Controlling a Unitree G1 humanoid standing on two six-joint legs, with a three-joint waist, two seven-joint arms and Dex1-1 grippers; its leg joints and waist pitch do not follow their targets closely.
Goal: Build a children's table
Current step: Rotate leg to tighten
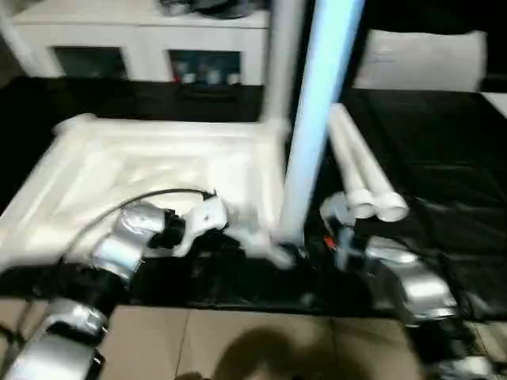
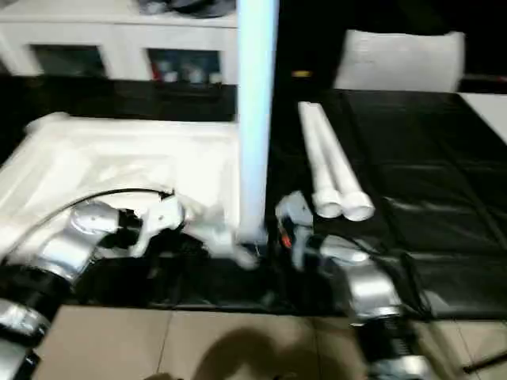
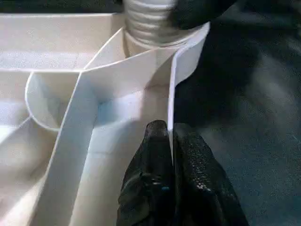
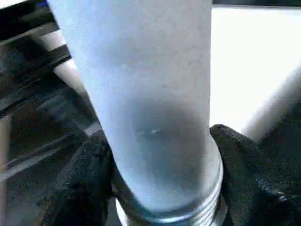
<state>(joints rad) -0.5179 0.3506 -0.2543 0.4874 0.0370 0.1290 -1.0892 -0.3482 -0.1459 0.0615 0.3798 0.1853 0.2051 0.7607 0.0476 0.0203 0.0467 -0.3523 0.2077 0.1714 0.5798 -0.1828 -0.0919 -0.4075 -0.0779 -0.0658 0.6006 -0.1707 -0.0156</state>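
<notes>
The table top (image 1: 158, 170) lay upside down on the black work surface (image 1: 444, 158), ribbed underside up, so that its corner sockets faced me for fitting legs. One leg (image 1: 317, 119) stood upright at the near right corner socket (image 3: 150, 42), its threaded base entering the socket; a second already stood in the far right corner. Two spare legs (image 1: 360, 170) lay side by side just to the right, within reach for later. My right gripper (image 4: 155, 188) held the upright leg low down, fingers part-open around the tube, presumably to turn it home. My left gripper (image 3: 169, 155) was pinched fully closed on the top's thin edge wall beside that socket, which I judged kept the top from turning with the leg.
</notes>
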